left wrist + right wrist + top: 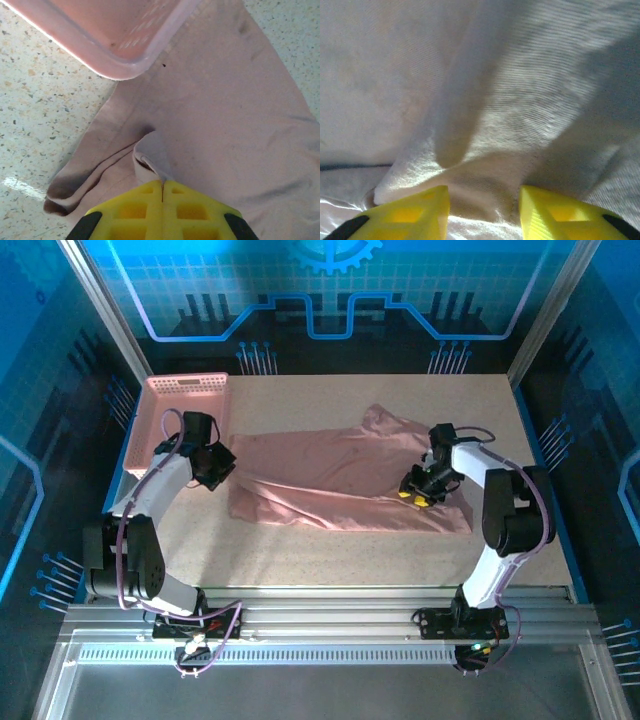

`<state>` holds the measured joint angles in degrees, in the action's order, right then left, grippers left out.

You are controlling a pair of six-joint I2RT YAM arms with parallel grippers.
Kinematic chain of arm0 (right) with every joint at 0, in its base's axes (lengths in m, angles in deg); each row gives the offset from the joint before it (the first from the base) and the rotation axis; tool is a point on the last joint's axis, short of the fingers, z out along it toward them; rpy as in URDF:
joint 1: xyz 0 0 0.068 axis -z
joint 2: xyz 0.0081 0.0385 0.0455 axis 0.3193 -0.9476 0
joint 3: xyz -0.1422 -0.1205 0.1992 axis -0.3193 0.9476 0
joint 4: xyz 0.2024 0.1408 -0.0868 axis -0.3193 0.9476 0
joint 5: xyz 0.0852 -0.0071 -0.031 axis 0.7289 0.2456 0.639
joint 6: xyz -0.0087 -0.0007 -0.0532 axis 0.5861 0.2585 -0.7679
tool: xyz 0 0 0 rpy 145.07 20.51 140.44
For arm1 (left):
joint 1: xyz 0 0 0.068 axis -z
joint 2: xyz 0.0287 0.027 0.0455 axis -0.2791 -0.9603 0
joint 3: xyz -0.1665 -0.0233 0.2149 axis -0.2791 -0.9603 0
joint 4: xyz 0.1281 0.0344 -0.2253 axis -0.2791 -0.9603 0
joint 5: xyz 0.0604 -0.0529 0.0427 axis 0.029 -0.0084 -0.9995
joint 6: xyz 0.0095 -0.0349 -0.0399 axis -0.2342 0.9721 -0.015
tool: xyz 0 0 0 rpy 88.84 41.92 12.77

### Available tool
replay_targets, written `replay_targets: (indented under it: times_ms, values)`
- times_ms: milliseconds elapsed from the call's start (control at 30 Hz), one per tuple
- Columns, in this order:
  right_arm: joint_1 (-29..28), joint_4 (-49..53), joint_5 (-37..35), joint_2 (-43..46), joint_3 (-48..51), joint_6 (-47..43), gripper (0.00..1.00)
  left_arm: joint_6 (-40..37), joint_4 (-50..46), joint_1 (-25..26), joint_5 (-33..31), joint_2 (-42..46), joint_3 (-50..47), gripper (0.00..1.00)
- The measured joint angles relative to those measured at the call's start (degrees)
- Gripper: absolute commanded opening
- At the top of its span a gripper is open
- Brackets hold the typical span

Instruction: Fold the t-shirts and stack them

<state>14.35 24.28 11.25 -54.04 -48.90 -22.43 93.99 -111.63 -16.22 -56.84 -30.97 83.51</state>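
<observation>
- One dusty-pink t-shirt (340,480) lies spread across the middle of the table (330,550), long side running left to right, rumpled, not folded.
- Its left end reaches right up to the pink basket (190,383) at the table's far-left corner; in the left wrist view the basket (125,65) rim overlaps the cloth edge.
- The shirt's right end is bunched into a raised hump at the far side, with a flatter part spreading toward the near-right.
- Left fingers (215,470) are at the shirt's left end, just beside the basket.
- In the left wrist view the left fingers (190,210) are closed tight, yellow pads meeting, with a small fold of the t-shirt (225,100) pinched at the tips.
- Speckled table (40,115) is bare to the left of that fold.
- Right fingers (412,497) are down on the shirt's right end, below the hump.
- In the right wrist view the right fingers (410,212) stand partly apart, astride a ridge of t-shirt (495,100) cloth; fabric sits in the gap and is not visibly clamped.
- No chest print is visible.
</observation>
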Motion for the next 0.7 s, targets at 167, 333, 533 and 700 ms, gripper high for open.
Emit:
replay_targets:
  times_ms: [167,333,533,700]
  values:
    - [-0.7,0.1,-2.4,-1.3,-0.4,0.9,0.06,-0.9,-1.4,0.0,1.0,2.0,0.0,0.0]
    - [-0.7,0.7,-5.2,0.8,-0.4,1.4,0.0,-1.3,-3.4,0.0,1.8,6.3,0.0,0.0]
    - [-0.6,2.2,-5.4,5.9,-0.4,1.0,0.35,-1.5,-5.7,0.0,2.1,11.2,0.0,0.0]
    - [-0.6,2.9,-5.1,6.4,-0.3,-1.2,0.47,-1.6,-8.3,-0.1,2.4,14.7,0.0,0.0]
